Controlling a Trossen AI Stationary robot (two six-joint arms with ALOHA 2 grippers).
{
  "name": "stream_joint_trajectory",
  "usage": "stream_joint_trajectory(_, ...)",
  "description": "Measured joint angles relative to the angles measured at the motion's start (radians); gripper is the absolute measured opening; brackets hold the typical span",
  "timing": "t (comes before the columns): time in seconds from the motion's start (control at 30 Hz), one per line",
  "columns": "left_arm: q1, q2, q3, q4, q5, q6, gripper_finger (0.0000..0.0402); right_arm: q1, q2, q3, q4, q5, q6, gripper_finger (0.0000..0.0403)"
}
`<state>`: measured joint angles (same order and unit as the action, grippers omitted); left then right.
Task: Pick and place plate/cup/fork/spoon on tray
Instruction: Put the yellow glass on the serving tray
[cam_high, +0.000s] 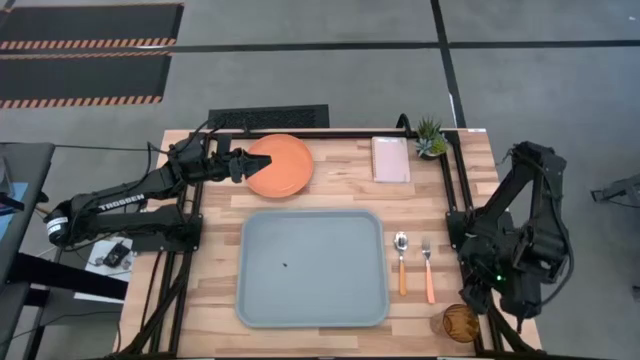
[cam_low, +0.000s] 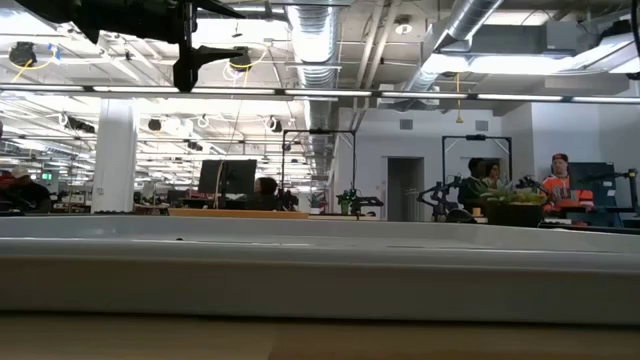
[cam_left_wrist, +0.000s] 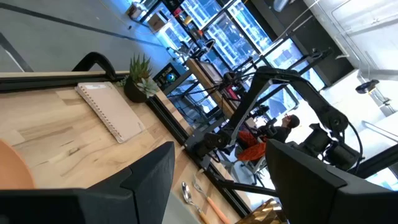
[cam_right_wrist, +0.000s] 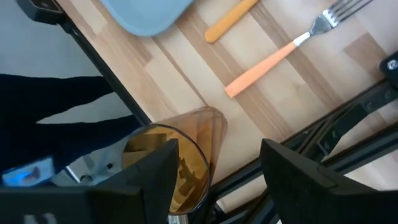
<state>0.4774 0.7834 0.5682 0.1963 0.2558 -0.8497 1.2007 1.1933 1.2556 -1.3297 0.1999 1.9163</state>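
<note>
The orange plate (cam_high: 282, 165) lies flat on the table at the far left of centre; its edge shows in the left wrist view (cam_left_wrist: 12, 171). My left gripper (cam_high: 243, 163) is open over the plate's left rim, raised above the table (cam_low: 190, 55). The grey-blue tray (cam_high: 312, 222) lies in the middle. The spoon (cam_high: 401, 262) and fork (cam_high: 428, 268) lie side by side to its right. The amber cup (cam_high: 461, 322) stands at the near right corner. My right gripper (cam_right_wrist: 214, 180) is open above the cup (cam_right_wrist: 180, 155), its arm folded at the table's right edge.
A pale pink pad (cam_high: 390, 158) and a small potted plant (cam_high: 431, 138) stand at the far right. Black frame rails run along the table's left and right sides. The tray's rim (cam_low: 320, 270) fills the low view. People show in the room behind.
</note>
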Motion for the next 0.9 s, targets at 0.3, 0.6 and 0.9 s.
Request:
stream_joint_trajectory(0.3,0.000,0.000,0.000,0.000,0.000,-0.002,0.0240,0.039,0.068,0.000,0.013,-0.047,0.043,0.0250)
stream_joint_trajectory(0.6,0.000,0.000,0.000,-0.005,0.000,-0.002,0.0240,0.085,0.079,-0.001,0.034,-0.044,0.127,0.0250)
stream_joint_trajectory(0.9,0.000,0.000,0.000,-0.005,0.000,-0.003,0.0240,0.116,0.128,-0.001,0.048,-0.046,0.137,0.0250)
